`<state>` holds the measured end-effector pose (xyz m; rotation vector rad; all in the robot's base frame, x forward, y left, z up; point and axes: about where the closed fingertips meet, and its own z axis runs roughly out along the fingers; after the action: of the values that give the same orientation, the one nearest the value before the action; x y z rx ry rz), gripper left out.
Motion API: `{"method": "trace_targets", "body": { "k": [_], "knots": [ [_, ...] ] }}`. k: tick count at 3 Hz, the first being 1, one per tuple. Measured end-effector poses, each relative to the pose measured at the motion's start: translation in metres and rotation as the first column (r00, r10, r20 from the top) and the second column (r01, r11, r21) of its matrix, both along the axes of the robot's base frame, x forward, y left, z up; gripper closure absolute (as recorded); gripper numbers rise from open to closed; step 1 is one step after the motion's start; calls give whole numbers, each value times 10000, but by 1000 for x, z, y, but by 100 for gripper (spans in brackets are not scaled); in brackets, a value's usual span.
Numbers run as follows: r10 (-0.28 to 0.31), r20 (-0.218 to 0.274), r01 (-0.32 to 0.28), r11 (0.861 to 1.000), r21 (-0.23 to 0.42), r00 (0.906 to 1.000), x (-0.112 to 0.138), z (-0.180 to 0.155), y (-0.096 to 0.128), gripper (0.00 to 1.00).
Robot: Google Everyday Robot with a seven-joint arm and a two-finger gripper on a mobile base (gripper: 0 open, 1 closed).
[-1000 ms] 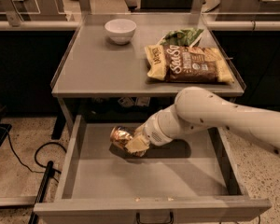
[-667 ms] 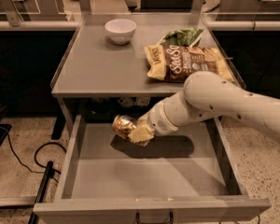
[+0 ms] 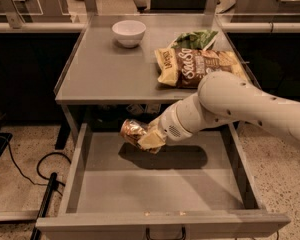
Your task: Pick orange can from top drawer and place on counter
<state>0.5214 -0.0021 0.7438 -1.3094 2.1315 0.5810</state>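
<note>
1. The gripper (image 3: 149,137), two cream-coloured fingers on a white robot arm (image 3: 230,104), is clenched on the orange can (image 3: 132,130), a small, shiny, dented orange-gold metal drink can.
2. The can lies tilted on its side in the grasp, just below the counter's front edge, left of its middle. It hangs over the rear part of the top drawer (image 3: 74,184), a wide, shallow grey metal drawer standing open, with a dark handle (image 3: 165,232) on its front panel.
3. A dark shadow (image 3: 165,156) lies on the drawer floor under the can and wrist.
4. The counter (image 3: 105,69) is a flat grey rectangular tabletop with thin raised side rims.
5. A small white round bowl (image 3: 129,32) sits near the back edge, left of centre.
6. A large brown-and-yellow snack bag (image 3: 200,66) lies along the right edge, with a green bag (image 3: 195,38) just behind it, touching.
</note>
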Motion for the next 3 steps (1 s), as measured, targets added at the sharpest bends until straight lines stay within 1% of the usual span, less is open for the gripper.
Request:
{"method": "trace_targets", "body": {
  "k": [1, 2, 3],
  "knots": [
    [-265, 531, 279, 9993, -256, 9982, -1, 42, -9, 100],
    [-229, 1267, 276, 9990, -354, 9917, -3, 94, -10, 100],
    [-227, 1241, 285, 9986, -454, 9920, 0, 93, -8, 100]
  ]
}}
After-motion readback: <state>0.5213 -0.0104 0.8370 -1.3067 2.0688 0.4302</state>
